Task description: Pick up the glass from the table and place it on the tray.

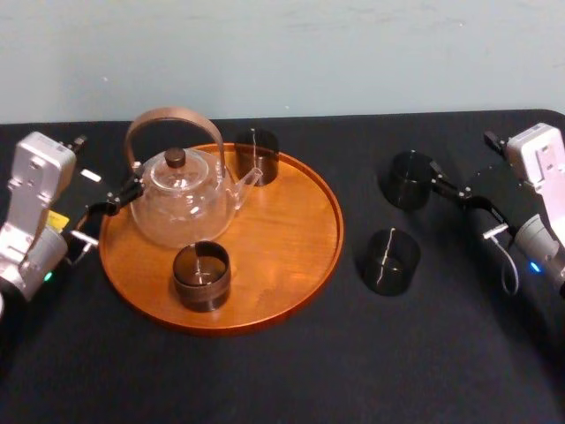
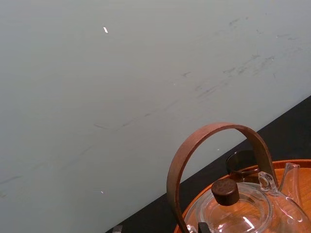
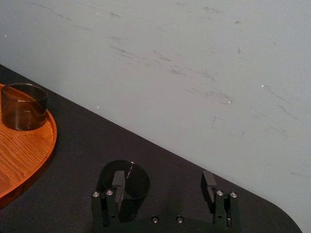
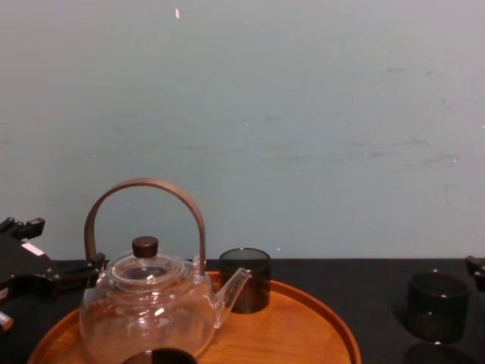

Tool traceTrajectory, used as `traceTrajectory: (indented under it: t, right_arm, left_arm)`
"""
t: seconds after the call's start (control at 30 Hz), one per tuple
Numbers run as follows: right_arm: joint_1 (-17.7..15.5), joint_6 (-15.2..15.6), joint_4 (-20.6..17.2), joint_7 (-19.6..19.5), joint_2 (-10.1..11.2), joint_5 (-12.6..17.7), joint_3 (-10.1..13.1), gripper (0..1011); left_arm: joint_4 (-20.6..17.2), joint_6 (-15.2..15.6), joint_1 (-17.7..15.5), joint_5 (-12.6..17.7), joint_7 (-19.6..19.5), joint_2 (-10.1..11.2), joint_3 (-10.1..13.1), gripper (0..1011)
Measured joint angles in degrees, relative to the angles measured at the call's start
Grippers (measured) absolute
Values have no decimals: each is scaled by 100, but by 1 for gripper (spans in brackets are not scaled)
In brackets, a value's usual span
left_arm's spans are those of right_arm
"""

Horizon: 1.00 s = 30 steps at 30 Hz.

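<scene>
From the head we look down on the tray (image 1: 291, 238); from the chest, low across it; both share the teapot (image 1: 181, 199); our wrists face the wall (image 2: 121, 73).

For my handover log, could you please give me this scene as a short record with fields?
Tray: teapot, front glass and back glass on it
Table: near glass and far glass, right of the tray
Right gripper: open, at the far glass, not closed on it
Left gripper: beside the tray's left edge, near the teapot
Progress: neither table glass lifted yet
</scene>
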Motion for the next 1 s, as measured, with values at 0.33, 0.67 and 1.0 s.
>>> traceTrajectory:
  t: [0.33,0.67,1.0]
  right_arm:
    - [0,0,0,0,0,0,0,1002]
    - [-42,9,32,267,-1,191,112,1002]
    - [-537,-73,-457,565,172,328,345,1002]
  left_arm:
    - [0,0,0,0,0,0,0,1010]
    - [0,0,0,0,0,0,0,1010]
    - [0,0,0,0,0,0,0,1010]
